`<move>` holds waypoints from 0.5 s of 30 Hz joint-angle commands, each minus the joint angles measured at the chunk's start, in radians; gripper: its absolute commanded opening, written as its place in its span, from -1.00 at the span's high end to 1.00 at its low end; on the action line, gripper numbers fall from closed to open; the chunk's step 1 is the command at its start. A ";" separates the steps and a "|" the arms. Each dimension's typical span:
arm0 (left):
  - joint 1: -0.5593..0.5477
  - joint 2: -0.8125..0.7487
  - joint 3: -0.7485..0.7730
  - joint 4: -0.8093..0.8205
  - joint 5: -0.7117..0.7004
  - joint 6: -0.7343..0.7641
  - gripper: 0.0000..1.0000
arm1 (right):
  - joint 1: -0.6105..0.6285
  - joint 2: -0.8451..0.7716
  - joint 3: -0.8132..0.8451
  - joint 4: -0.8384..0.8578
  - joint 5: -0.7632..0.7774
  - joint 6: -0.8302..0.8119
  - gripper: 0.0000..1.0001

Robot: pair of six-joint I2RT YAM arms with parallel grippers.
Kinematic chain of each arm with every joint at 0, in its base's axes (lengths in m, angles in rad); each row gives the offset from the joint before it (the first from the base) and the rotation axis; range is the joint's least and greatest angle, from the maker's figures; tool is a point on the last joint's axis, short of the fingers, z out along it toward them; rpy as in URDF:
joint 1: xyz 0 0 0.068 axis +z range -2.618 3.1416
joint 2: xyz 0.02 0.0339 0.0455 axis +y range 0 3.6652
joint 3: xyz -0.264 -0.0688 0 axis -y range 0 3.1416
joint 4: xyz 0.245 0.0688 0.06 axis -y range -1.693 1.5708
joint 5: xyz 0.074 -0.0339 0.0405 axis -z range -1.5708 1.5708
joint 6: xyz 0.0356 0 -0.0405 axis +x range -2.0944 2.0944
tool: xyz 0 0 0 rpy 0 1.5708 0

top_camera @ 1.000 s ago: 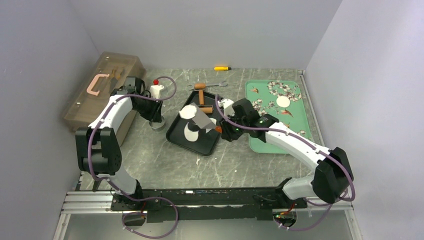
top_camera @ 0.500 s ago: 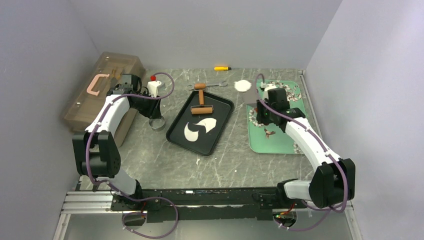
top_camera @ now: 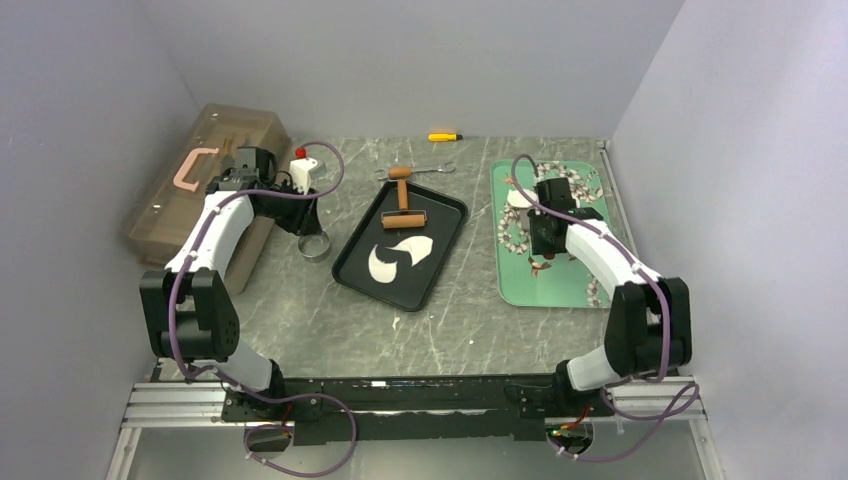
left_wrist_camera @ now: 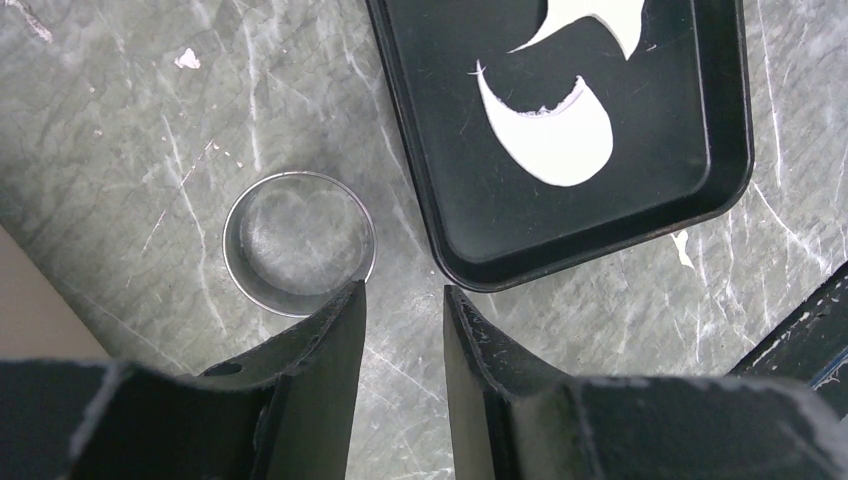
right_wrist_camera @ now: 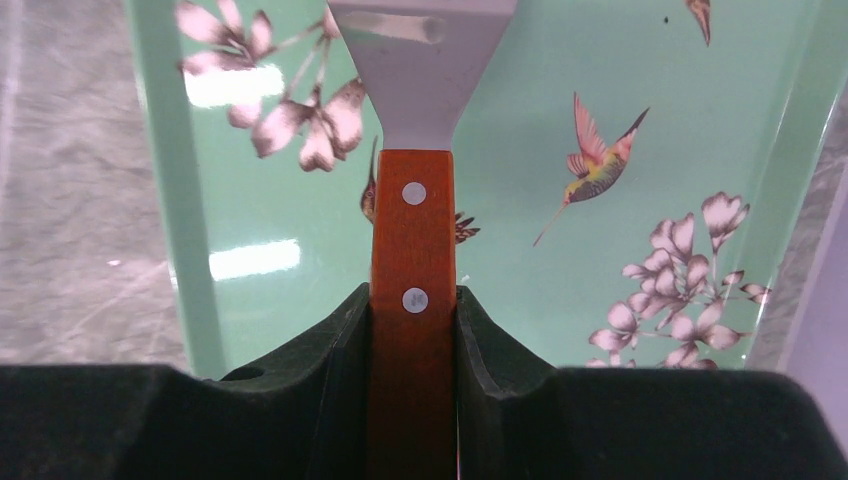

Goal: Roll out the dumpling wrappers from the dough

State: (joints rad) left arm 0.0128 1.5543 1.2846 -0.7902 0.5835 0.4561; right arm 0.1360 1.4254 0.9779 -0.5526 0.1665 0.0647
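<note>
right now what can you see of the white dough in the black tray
The flat white dough lies as what look like two thin, matte pieces on the floor of the black rectangular tray, toward its near end. Their edges are scooped in curves; the nearer piece is crescent-like. Only the tray touches it; the brown wooden roller lies apart at the tray's far end.

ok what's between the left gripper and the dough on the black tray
Left wrist view: between left gripper and dough, only bare tabletop and the black tray's rim; the metal ring sits off to the side.
</note>
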 commanded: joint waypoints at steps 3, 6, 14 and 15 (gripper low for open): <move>0.009 -0.034 0.006 0.009 0.045 0.019 0.21 | 0.114 0.146 0.136 -0.072 0.238 -0.055 1.00; 0.009 -0.032 0.004 0.008 0.043 0.020 0.21 | 0.180 0.192 0.179 -0.117 0.371 -0.055 1.00; 0.009 -0.034 0.012 0.006 0.046 0.020 0.20 | 0.260 0.291 0.249 -0.341 0.609 0.009 1.00; 0.009 -0.034 0.012 0.006 0.048 0.020 0.20 | 0.262 0.292 0.254 -0.365 0.632 0.024 1.00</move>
State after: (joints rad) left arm 0.0200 1.5543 1.2846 -0.7906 0.5907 0.4561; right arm 0.3931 1.6989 1.1816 -0.7399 0.6086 0.0357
